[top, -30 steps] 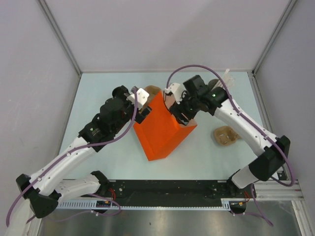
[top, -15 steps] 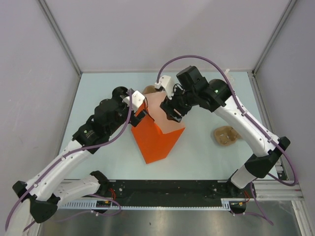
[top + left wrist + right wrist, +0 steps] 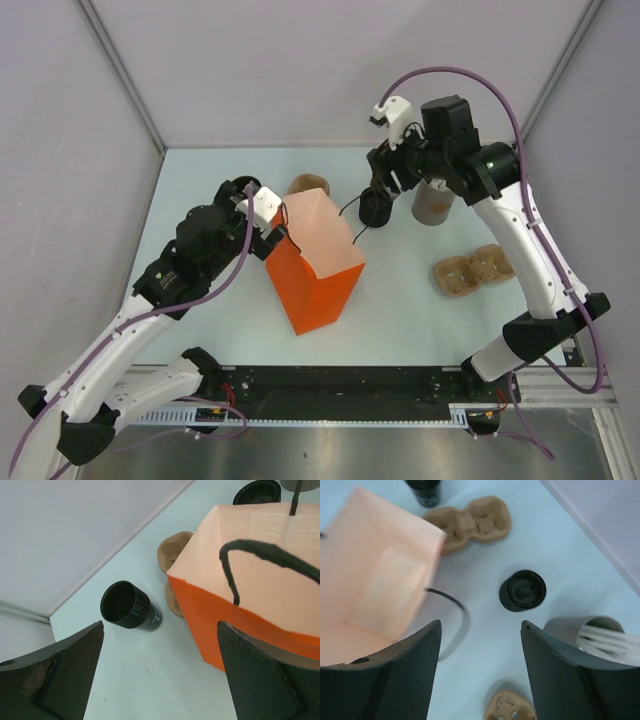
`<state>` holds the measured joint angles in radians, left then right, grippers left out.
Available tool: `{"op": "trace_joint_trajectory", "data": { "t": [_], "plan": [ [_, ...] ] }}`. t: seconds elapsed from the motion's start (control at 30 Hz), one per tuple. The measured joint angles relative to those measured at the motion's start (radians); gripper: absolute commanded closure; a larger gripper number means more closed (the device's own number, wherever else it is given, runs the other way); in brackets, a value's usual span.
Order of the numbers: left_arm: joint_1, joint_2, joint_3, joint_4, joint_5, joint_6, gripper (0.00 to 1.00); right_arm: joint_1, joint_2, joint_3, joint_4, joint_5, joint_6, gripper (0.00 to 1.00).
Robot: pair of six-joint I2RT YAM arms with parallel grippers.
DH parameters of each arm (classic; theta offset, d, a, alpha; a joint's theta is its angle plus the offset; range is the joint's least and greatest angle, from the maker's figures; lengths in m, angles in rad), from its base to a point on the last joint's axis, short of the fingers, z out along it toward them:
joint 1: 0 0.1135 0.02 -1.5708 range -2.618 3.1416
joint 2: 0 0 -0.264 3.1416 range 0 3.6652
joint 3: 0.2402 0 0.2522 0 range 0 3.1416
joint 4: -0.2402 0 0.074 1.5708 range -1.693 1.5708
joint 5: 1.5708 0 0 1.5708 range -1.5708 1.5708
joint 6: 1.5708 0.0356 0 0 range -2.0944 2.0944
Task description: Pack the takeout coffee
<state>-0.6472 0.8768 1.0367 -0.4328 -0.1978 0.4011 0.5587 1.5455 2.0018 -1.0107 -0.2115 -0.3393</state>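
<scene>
Two black takeout coffee cups stand on the table. One (image 3: 376, 208) is right of the orange paper bag (image 3: 322, 285) and also shows in the right wrist view (image 3: 522, 590), just ahead of my open, empty right gripper (image 3: 481, 625), which hangs above it (image 3: 385, 178). The other cup (image 3: 129, 606) stands left of the bag (image 3: 250, 595) and is hidden under my left arm in the top view. My left gripper (image 3: 160, 627) is open and empty, high beside the bag's left side (image 3: 277, 238). The bag stands upright with its mouth open.
A grey-brown cylinder of white sticks (image 3: 432, 203) stands at the back right, also in the right wrist view (image 3: 590, 632). One brown pulp carrier (image 3: 470, 272) lies right of the bag, another (image 3: 308, 184) behind it. The bag's black cord handles (image 3: 260, 555) stick out.
My right gripper has pulled out of the bag's mouth and moved up and back right, over the black cup. The bag has gone from tilted to upright. My left arm drew back left a little.
</scene>
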Motion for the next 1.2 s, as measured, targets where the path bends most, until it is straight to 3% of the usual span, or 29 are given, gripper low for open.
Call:
{"op": "trace_joint_trajectory", "data": {
  "t": [0.13, 0.23, 0.63, 0.9, 1.2],
  "plan": [
    [0.004, -0.008, 0.000, 0.000, 0.000, 0.000, 0.00, -0.106, 0.000, -0.091, 0.021, -0.061, 0.043, 0.30],
    [0.005, -0.008, 0.000, -0.001, 0.000, 0.000, 0.00, -0.108, 0.000, -0.140, 0.012, -0.156, 0.080, 0.30],
    [0.024, -0.026, 0.009, -0.021, -0.028, 0.024, 0.00, -0.179, 0.001, -0.126, 0.041, -0.420, 0.171, 0.30],
    [0.035, -0.037, 0.087, -0.049, -0.077, 0.062, 0.00, -0.176, 0.046, -0.102, 0.045, -0.589, 0.209, 0.34],
    [0.039, -0.049, 0.088, -0.053, -0.084, 0.070, 0.00, -0.082, 0.132, -0.024, 0.036, -0.599, 0.236, 0.40]
  ]
}}
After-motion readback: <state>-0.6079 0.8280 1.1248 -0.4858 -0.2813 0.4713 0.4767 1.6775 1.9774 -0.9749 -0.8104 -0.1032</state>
